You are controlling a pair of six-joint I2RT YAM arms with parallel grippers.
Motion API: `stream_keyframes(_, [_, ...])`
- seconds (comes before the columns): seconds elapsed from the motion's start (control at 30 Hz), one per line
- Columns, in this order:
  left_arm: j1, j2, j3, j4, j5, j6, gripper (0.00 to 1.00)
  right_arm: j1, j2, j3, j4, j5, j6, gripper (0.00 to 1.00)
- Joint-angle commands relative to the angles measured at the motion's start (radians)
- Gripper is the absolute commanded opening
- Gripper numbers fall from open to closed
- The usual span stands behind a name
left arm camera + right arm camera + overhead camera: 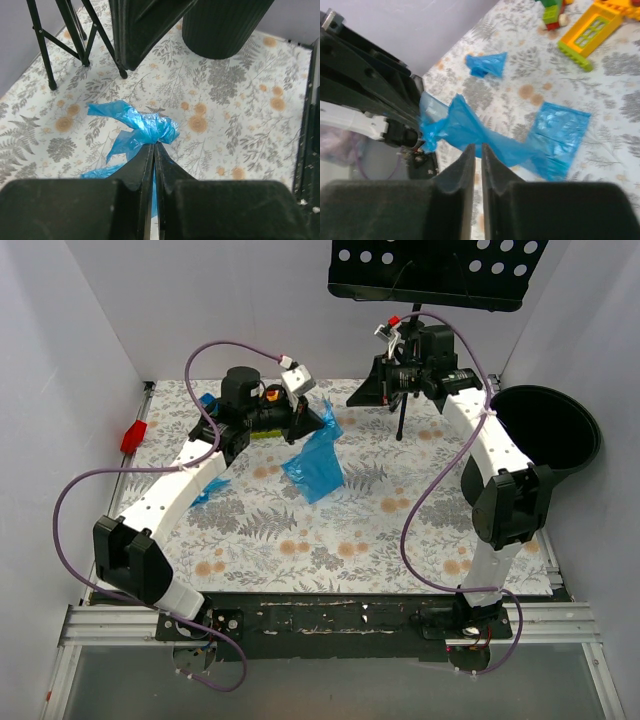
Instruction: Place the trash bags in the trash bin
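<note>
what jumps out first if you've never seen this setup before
A bright-blue trash bag dangles above the middle of the flowered table, pinched in the shut left gripper. The big black trash bin stands at the right edge. A black perforated music stand looms over the back.

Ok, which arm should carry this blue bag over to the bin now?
Right, probably, after taking the bag from the left: the left gripper is shut on the trash bag. The right gripper is shut and empty, but its arm sits nearer the trash bin.
</note>
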Motion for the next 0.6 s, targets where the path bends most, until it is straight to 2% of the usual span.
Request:
stream_keyframes(0.0, [-0.011,-0.085,-0.043,-0.014,0.027,0.184,0.0,0.013,-0.056,-0.042,0.107,-0.14,0.104,0.33])
stream_keyframes(0.1, [-0.02,-0.105,-0.07,-0.002,0.015,0.271,0.0,0.027,-0.059,-0.077,0.136,-0.174,0.138,0.55])
stream_keyframes(0.13, [-0.022,-0.106,-0.074,0.001,0.013,0.29,0.0,0.031,-0.056,-0.08,0.139,-0.174,0.141,0.66])
stream_keyframes(0.2, [-0.026,-0.11,-0.077,0.004,0.012,0.316,0.0,0.037,-0.045,-0.073,0.147,-0.186,0.153,0.71])
stream_keyframes(0.33, [-0.049,-0.12,-0.09,0.018,0.003,0.383,0.0,0.057,-0.023,-0.051,0.144,-0.193,0.157,0.78])
stream_keyframes(0.43, [-0.066,-0.117,-0.09,0.024,-0.011,0.422,0.0,0.076,-0.013,-0.042,0.116,-0.162,0.135,0.78])
stream_keyframes(0.53, [-0.071,-0.119,-0.084,0.027,-0.02,0.44,0.0,0.083,-0.005,-0.028,0.023,-0.05,0.08,0.71])
stream_keyframes(0.57, [-0.071,-0.12,-0.083,0.029,-0.025,0.445,0.0,0.083,-0.005,-0.03,0.004,-0.02,0.068,0.63])
